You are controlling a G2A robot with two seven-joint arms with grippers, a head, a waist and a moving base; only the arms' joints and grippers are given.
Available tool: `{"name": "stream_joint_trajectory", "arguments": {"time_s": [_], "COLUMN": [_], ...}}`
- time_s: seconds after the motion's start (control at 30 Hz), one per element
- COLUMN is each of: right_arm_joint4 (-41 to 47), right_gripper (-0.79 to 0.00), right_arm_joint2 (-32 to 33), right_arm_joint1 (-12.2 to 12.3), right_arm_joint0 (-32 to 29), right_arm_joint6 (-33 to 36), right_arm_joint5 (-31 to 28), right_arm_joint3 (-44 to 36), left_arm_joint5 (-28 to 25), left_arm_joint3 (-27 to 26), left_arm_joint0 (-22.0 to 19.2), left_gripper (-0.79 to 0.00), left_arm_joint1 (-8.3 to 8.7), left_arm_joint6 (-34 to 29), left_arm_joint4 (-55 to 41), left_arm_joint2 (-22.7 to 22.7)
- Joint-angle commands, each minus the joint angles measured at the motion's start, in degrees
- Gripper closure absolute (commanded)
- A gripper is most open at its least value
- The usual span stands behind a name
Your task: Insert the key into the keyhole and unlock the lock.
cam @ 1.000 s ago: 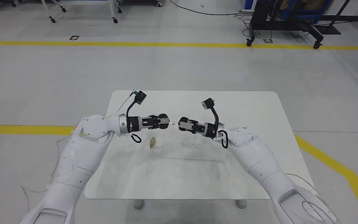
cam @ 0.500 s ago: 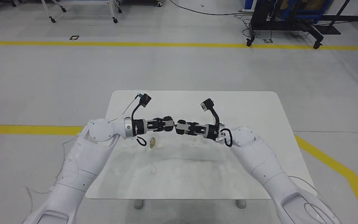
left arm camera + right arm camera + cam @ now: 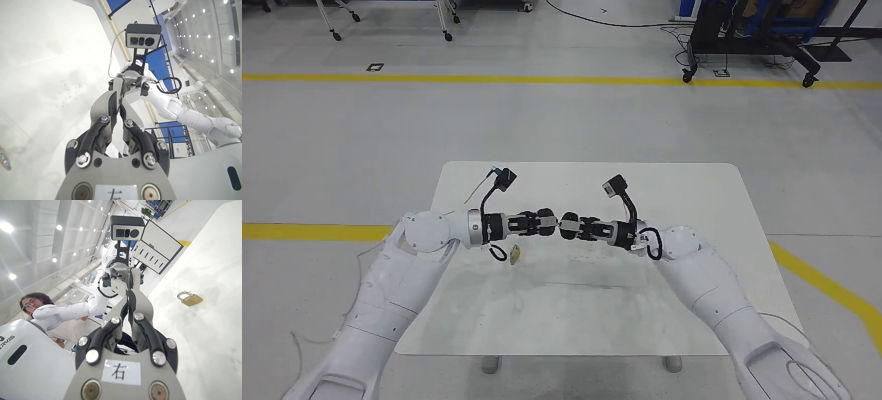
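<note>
Both clamped shut: left gripper [image 3: 548, 221] and right gripper [image 3: 566, 225] have drawn tip to tip over the table's [image 3: 692, 200] middle; key indiscernible. Padlock [image 3: 514, 256] lies apart, toward the left edge; insertion pending.

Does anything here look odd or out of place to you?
Yes: the brass padlock lies on its side on the table, untouched, while the left pincer and right pincer meet tip to tip above the table, away from it. I cannot make out a key.
</note>
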Motion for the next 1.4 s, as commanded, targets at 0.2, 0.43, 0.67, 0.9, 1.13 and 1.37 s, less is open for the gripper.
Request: {"name": "stream_joint_trajectory", "arguments": {"time_s": [0.2,0.43,0.67,0.9,1.13,1.37], "right_arm_joint4": [1.3,-2.0,-2.8,-2.8,-2.8,-2.8], "right_gripper": [0.000,0.000,0.000,0.000,0.000,0.000], "right_arm_joint2": [4.9,15.8,18.2,18.2,18.2,18.2], "right_arm_joint1": [1.4,5.0,5.7,5.7,5.7,5.7], "right_arm_joint0": [-1.6,-8.0,-10.4,-10.4,-10.4,-10.4], "right_arm_joint6": [-2.6,-7.9,-8.9,-8.9,-8.9,-8.9], "right_arm_joint5": [-5.0,-10.4,-10.7,-10.7,-10.7,-10.7], "right_arm_joint3": [1.2,-4.1,-7.2,-7.2,-7.2,-7.2], "left_arm_joint5": [-1.9,-1.3,0.1,4.5,7.4,8.3], "left_arm_joint3": [0.7,-3.8,-13.0,-22.1,-17.8,-16.3], "left_arm_joint0": [0.9,6.7,17.0,24.3,21.2,18.2], "left_gripper": [-0.785,-0.785,-0.785,-0.785,-0.785,-0.443], "left_arm_joint1": [1.02,3.85,6.14,6.81,5.72,4.93], "left_arm_joint6": [2.4,0.5,3.2,12.4,16.5,15.9], "left_arm_joint4": [-3.7,0.0,13.1,39.9,49.9,53.3], "left_arm_joint2": [-5.6,-14.8,-21.2,-18.3,-10.3,-5.8]}}
